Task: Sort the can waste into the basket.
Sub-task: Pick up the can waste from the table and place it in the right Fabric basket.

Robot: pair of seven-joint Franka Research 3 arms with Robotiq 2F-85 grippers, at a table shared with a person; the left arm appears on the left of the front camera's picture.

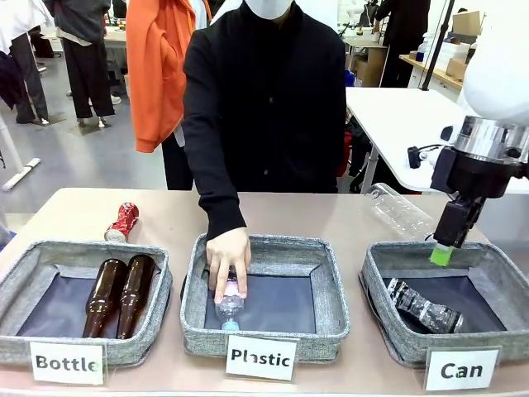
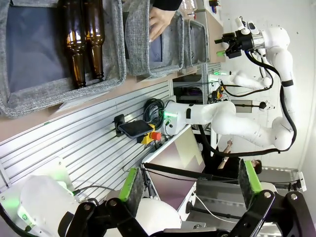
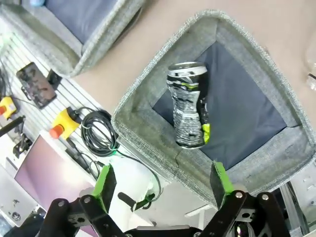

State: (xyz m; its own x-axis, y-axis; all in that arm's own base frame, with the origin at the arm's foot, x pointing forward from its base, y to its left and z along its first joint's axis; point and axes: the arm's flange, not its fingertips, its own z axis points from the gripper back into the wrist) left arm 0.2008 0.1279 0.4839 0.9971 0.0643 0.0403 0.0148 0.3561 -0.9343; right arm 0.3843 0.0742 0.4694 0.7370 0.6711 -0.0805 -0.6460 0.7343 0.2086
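Observation:
The dark crushed can point(image 1: 423, 306) lies inside the grey basket point(image 1: 388, 339) labelled "Can" at the right. In the right wrist view this can point(image 3: 189, 111) rests on the basket's dark lining, inside the rim point(image 3: 148, 143). My right gripper point(image 1: 443, 252) hangs open above the basket; from the wrist, the gripper point(image 3: 162, 180) holds nothing. The crushed red can point(image 1: 122, 222) lies on the table at the far left, behind the "Bottle" basket. My left gripper point(image 2: 190, 180) is open and empty, higher than the table top.
The "Bottle" basket point(image 1: 25, 277) holds two brown bottles point(image 1: 120, 294). A person's hand point(image 1: 225, 256) presses a clear plastic bottle point(image 1: 229, 304) into the "Plastic" basket point(image 1: 331, 289). Another clear bottle point(image 1: 397, 211) lies on the table behind the "Can" basket.

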